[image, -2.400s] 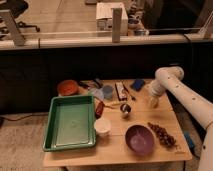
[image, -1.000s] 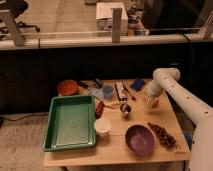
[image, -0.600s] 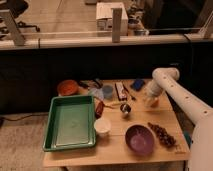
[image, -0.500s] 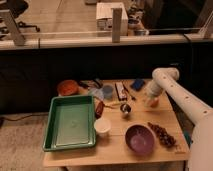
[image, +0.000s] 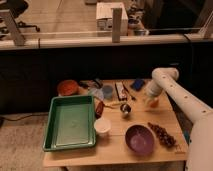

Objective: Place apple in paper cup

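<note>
The apple [image: 153, 103] is a small orange-yellow fruit on the right side of the table, directly under my gripper [image: 151, 100]. The gripper hangs from the white arm that comes in from the right and sits down at the apple. The white paper cup [image: 102, 126] stands near the table's middle front, beside the green tray, well to the left of the gripper.
A green tray [image: 70, 122] fills the left of the table. A purple bowl [image: 139, 138] and a bunch of dark grapes [image: 163, 135] lie at the front right. A light blue cup [image: 107, 92], an orange bowl [image: 67, 87], a dark ball [image: 125, 108] and a blue item [image: 138, 84] lie further back.
The arm has lowered and drawn in slightly, bringing the gripper down onto the apple. The other things have not moved.
</note>
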